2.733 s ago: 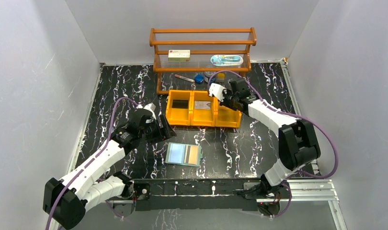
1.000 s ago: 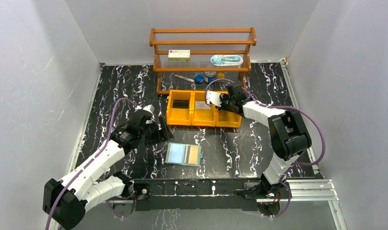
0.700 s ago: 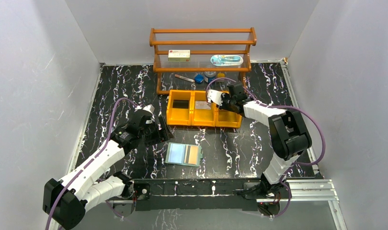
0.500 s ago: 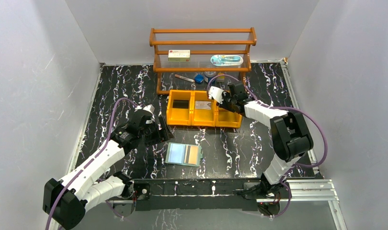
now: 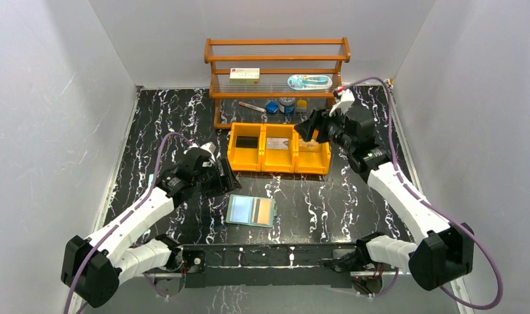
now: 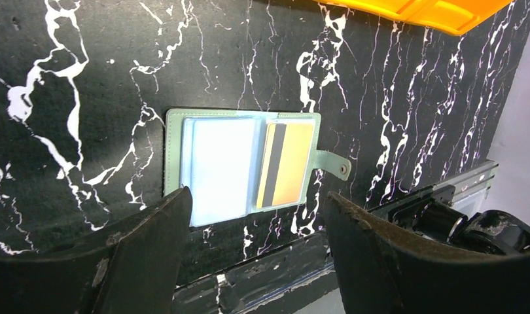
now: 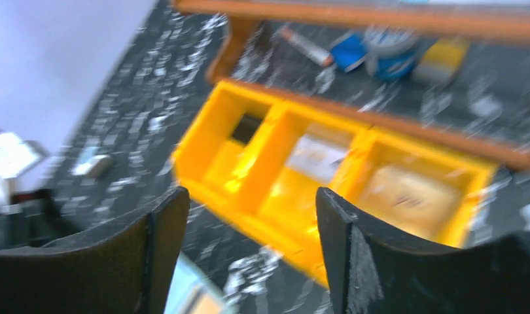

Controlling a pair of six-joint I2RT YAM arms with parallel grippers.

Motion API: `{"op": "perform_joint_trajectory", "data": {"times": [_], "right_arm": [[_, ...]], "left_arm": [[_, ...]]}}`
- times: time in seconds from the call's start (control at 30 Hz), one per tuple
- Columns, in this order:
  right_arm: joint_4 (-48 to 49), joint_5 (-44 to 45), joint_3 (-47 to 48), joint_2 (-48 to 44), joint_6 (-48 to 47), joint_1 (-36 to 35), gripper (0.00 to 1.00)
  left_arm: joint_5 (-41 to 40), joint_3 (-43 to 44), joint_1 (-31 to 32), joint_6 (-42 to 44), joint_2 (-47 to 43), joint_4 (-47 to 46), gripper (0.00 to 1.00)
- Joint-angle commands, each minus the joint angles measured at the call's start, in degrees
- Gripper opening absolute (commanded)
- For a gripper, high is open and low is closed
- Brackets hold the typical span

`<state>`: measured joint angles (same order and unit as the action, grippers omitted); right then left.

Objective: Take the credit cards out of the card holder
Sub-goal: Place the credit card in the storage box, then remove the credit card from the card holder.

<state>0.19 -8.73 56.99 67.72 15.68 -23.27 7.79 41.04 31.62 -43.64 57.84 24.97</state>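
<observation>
Left wrist view: card holder (image 6: 243,167) lies open flat on table (image 6: 86,78), near front edge. One orange card (image 6: 285,163) sits in right pocket; other pocket looks empty. Left gripper (image 6: 256,198) hovers above, fingers spread, nothing held. Right gripper (image 7: 249,196) has just let go and lifted off orange bins (image 7: 279,226), fingers wide, empty. Tan card (image 7: 406,193) in right compartment, likely just dropped. One card left to pull.

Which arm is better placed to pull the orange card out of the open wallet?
Left: the left gripper hovers open beside the wallet, the orange card framed between its fingers in the wrist view. The right gripper is farther, by the bins.
</observation>
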Motion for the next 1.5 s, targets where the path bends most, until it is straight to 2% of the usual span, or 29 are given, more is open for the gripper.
{"op": "perform_joint_trajectory", "data": {"times": [0.0,0.03,0.1,0.23,0.3,0.37,0.47,0.7,0.9,1.07,1.47], "right_arm": [[2.2,-12.47,-7.96,-2.03,28.8,-0.05,0.73],[5.28,-14.85,-10.2,-2.24,32.69,-0.63,0.68],[7.02,-15.47,-12.86,-1.92,36.45,-3.65,0.64],[-2.47,0.68,-10.61,0.71,36.38,-18.03,0.59],[-7.44,8.49,-9.68,2.58,40.04,-23.58,0.53],[-8.56,12.92,-10.0,3.87,43.56,-27.52,0.49],[-7.07,13.81,-10.8,6.87,46.55,-31.22,0.47],[-13.92,12.79,-7.56,15.69,47.7,-32.83,0.44],[-11.99,8.28,-8.75,18.33,46.51,-32.84,0.42],[-9.27,4.67,-9.51,21.26,46.51,-32.87,0.37],[-14.76,10.29,-9.04,22.08,46.87,-32.85,0.33]], "left_arm": [[3.63,0.23,-0.16,0.46,1.37,-2.49,0.72],[4.21,-0.05,-0.15,0.22,1.72,-3.08,0.72],[5.11,-0.46,-0.15,-0.31,2.25,-4.03,0.72],[5.89,-1.49,-0.2,-1.09,2.85,-5.26,0.72],[6.23,-1.25,-0.15,-0.96,3.38,-5.04,0.71],[6.0,-0.76,-0.15,-0.68,3.65,-4.2,0.71],[5.57,-1.04,-0.18,-0.77,3.43,-3.79,0.7],[7.5,-1.29,-0.16,-0.42,4.51,-4.47,0.67],[11.37,-1.64,-0.17,0.21,6.1,-6.81,0.65],[14.89,-1.73,-0.15,0.73,8.4,-8.37,0.64],[20.49,-1.99,-0.15,2.67,14.18,-9.13,0.57]]}}
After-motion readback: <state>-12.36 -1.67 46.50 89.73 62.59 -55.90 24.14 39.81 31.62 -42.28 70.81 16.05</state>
